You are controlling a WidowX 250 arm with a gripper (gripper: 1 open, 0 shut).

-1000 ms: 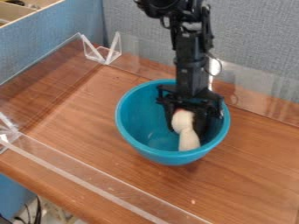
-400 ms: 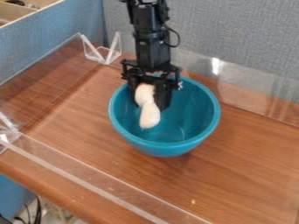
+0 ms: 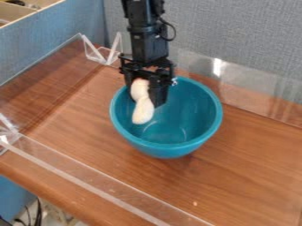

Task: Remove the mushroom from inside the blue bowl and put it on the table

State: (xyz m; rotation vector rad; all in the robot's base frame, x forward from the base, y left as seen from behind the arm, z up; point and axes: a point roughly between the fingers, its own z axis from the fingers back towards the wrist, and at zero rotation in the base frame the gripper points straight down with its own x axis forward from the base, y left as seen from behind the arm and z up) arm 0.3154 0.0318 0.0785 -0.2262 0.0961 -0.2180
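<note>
Mushroom (image 3: 143,101): held by the gripper (image 3: 150,82), upper centre of the frame, over the left part of the blue bowl (image 3: 190,119); clearance from the wall cannot be confirmed. Cap largely hidden. Judged light, firm, somewhat slippery. Recommended hold: across the cap, or stem near it. Jaws: partly open, closed about its upper end.

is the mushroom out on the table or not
Not on the table: the mushroom is in the pincer, seen against the blue bowl's inside.
</note>
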